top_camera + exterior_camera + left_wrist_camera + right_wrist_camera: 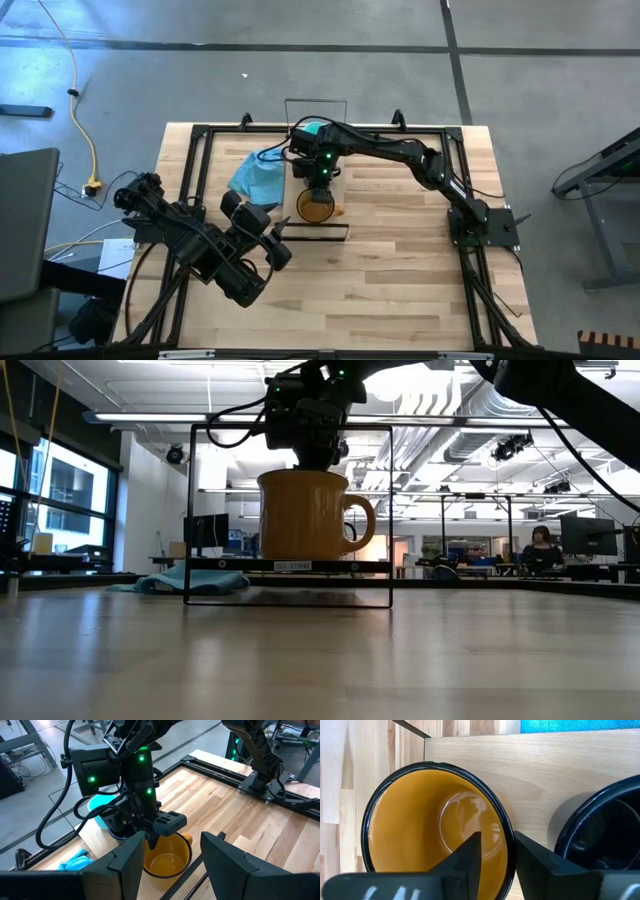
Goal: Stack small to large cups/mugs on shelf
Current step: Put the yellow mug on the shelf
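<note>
The amber mug point(420, 820) stands upright on its base on the light-wood shelf point(520, 765), at the shelf's near end point(335, 225). Beside it on the plank is the black mug point(605, 835), and beyond that the teal mug point(100, 805). My right gripper point(497, 855) points down over the amber mug point(305, 515), open. One finger is inside the mug and one outside, on the side toward the black mug. My left gripper point(172, 870) hovers open at the table's near left point(275, 235), holding nothing. My right gripper straddles the amber mug's rim point(509, 852) from above. A gap shows between the inner finger point(470, 857) and the wall. Whether the outer finger point(532, 862) touches the rim, I cannot tell. The mug rests on the shelf.
A light blue cloth point(258, 175) lies on the table left of the shelf. Thin black wire frames stand at the shelf's ends point(390, 510). Black rails run along the table's edges point(190, 180). Bare wood spreads across the near half of the table point(400, 280).
</note>
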Action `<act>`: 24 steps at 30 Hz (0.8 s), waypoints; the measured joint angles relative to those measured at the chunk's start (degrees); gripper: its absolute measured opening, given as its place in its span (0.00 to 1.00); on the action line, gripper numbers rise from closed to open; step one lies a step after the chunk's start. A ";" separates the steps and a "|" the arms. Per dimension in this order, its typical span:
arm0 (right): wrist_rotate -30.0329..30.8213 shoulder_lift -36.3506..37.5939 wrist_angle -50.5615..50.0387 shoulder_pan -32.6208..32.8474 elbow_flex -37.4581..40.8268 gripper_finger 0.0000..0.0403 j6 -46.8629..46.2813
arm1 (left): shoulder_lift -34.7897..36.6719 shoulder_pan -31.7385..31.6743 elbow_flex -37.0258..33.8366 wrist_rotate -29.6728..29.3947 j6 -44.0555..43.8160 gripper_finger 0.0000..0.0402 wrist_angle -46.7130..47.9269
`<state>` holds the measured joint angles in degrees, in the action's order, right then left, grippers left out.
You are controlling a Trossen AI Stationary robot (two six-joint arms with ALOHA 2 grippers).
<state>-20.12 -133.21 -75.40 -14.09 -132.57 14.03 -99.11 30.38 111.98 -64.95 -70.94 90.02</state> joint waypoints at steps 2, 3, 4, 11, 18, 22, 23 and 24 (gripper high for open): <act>0.00 0.00 -0.05 0.00 0.00 0.25 -0.01 | 0.00 0.02 0.00 0.02 0.00 0.45 0.00; 0.00 0.00 -0.16 0.00 0.00 0.25 -0.02 | 0.00 0.00 0.00 0.02 0.00 0.45 0.00; 0.00 0.00 -0.33 0.00 0.00 0.25 -0.03 | 0.00 0.01 0.00 0.02 0.00 0.45 0.00; 0.13 0.00 -1.13 0.00 -0.07 0.25 -0.47 | 0.00 0.01 0.00 0.48 0.00 0.45 -0.02; 0.25 0.47 -1.39 0.00 -0.11 0.25 -0.66 | 0.00 0.00 -0.02 0.48 0.00 0.45 0.00; 0.42 0.67 -1.58 -0.02 -0.11 0.25 -0.68 | 0.00 -0.01 -0.02 0.50 0.00 0.45 0.00; 0.42 0.75 -1.69 -0.02 -0.11 0.25 -0.68 | 0.00 0.00 -0.02 0.49 0.00 0.45 0.00; 0.40 0.82 -1.78 -0.02 -0.11 0.25 -0.68 | 0.00 0.01 -0.02 0.50 0.00 0.45 0.00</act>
<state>-19.72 -132.39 -77.17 -14.11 -132.68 13.34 -99.11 30.38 111.96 -64.45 -70.94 90.02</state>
